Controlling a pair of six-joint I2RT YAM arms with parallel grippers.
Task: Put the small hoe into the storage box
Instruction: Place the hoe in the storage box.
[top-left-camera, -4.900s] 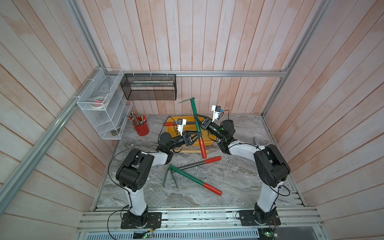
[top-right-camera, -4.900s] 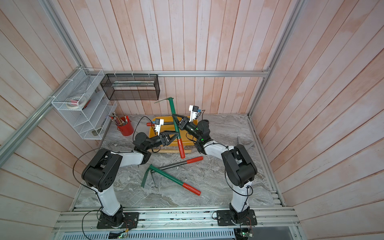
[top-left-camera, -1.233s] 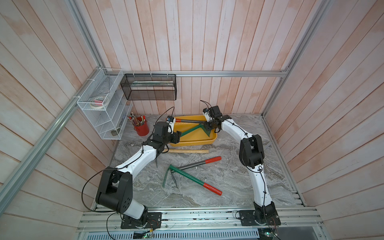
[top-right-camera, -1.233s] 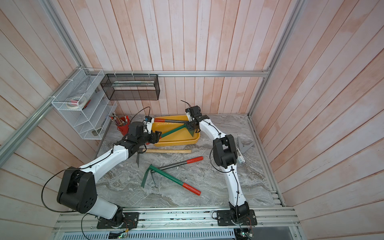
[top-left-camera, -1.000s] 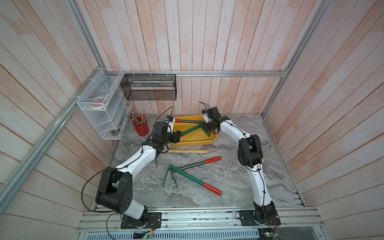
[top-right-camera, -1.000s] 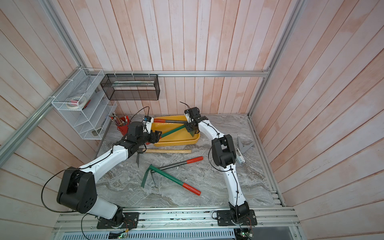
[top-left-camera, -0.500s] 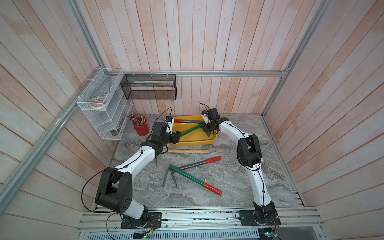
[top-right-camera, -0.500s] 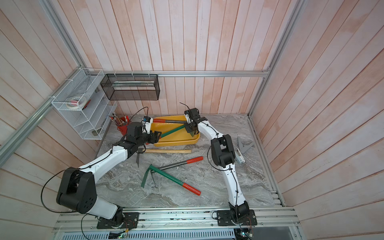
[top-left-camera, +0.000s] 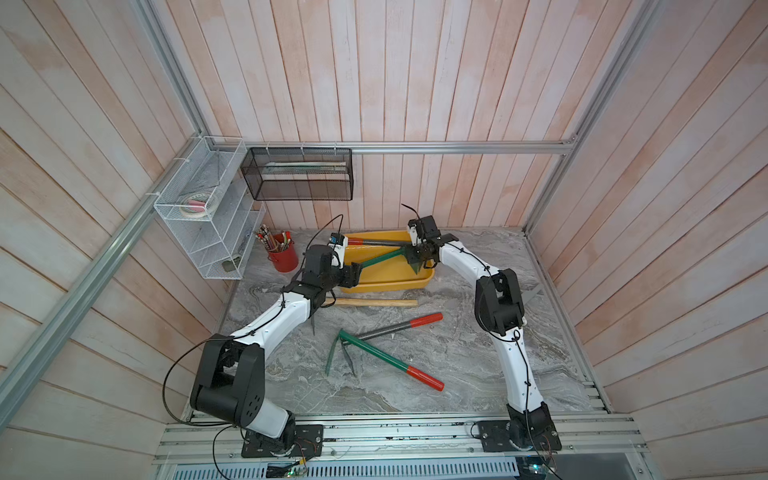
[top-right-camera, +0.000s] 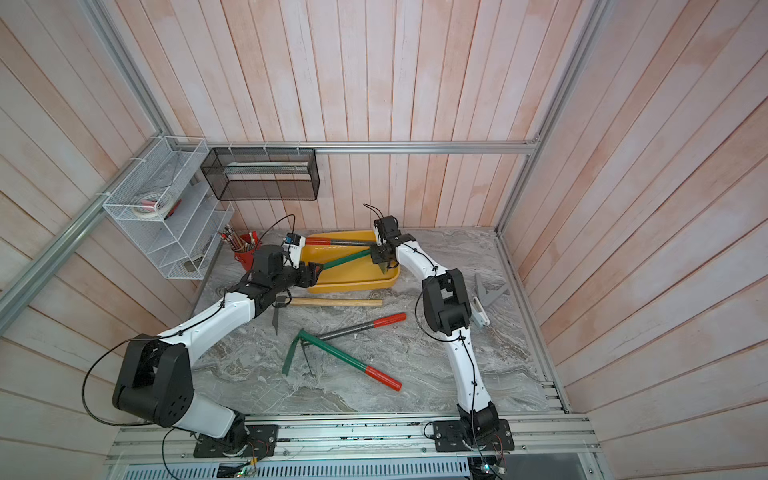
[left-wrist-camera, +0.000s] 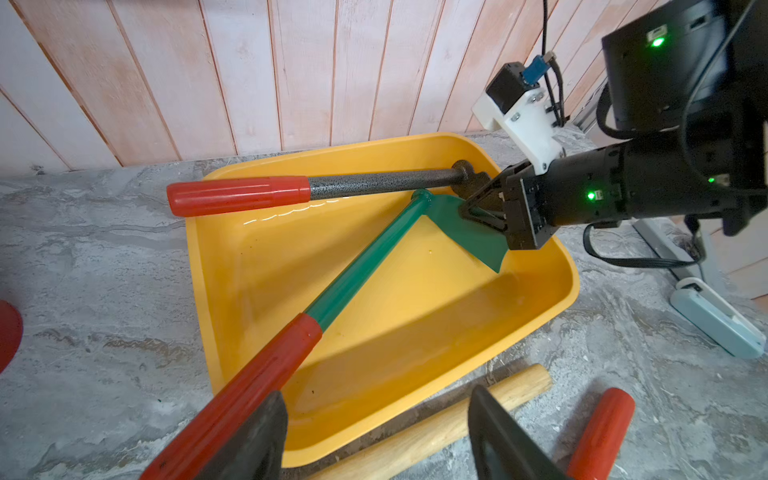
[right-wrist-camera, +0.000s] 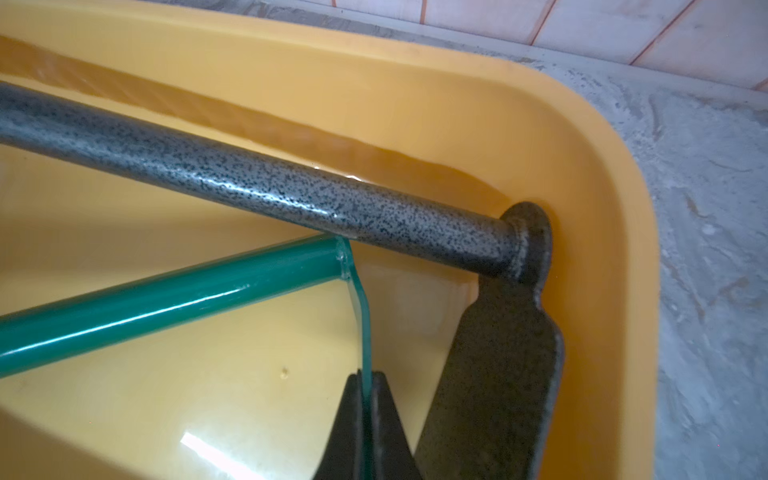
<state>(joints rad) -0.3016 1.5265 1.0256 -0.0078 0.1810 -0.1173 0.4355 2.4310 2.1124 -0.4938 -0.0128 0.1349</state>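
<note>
In both top views the right pincer (top-left-camera: 417, 261) is down inside the storage box (top-left-camera: 399, 286) and clamps the head of the small hoe (top-left-camera: 380, 258). From that pincer the green shaft runs slantwise across the tub to the left pincer (top-left-camera: 354, 275), which waits at the opposite rim. I judge the slant is not enough to let a long tool fit a short box.

In the left wrist view the left pincer (left-wrist-camera: 374, 419) stands wide and grips nothing. The hoe's red grip comes out over the rim and passes alongside one of its fingers (left-wrist-camera: 257, 432); I cannot tell whether they touch. A wooden-handled tool (left-wrist-camera: 449, 424) lies on the desk (left-wrist-camera: 104, 291) just below this pincer, outside the box. Just behind the right pincer, a grey-shafted hoe (left-wrist-camera: 374, 187) already lies along the box's back wall.

In the right wrist view the pincer's jaws are nearly together, pinching the thin green blade (right-wrist-camera: 361, 311) edge-on. The grey head sits just beside them, in the corner. Holding the blade probably lets this arm steer the head down beside that tool.
</note>
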